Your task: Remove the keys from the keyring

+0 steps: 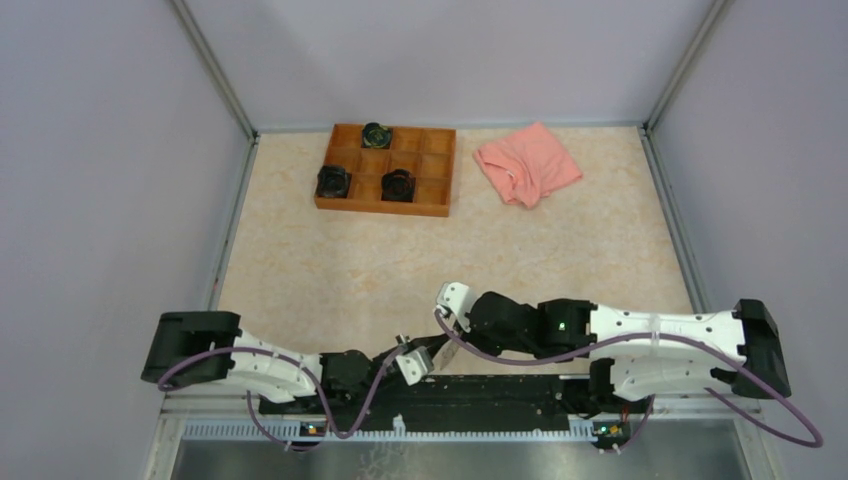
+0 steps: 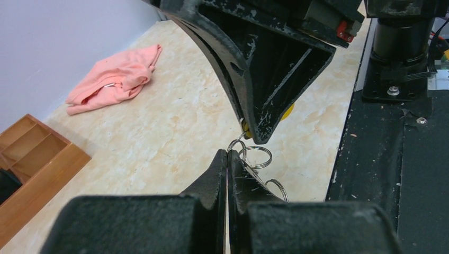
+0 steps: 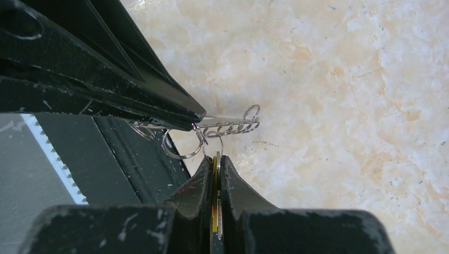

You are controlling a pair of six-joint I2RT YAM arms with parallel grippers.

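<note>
- Right at the near edge of the bench [image 1: 400,270], my left jaws are squeezed fully shut, looks like on a wire loop of the keyring [image 3: 180,156].
- My right jaws meet them tip to tip, clamped tight too, with the yellow-headed key [image 3: 214,211] sandwiched flat between them, lengthwise.
- So the keyring hangs right between both tips. I reckon opening my left jaws is next.
- Just past that, a silver openwork charm sticks out crosswise to my right jaws.
- Way back: wooden tray [image 1: 385,209], pink cloth [image 1: 527,165].
</note>
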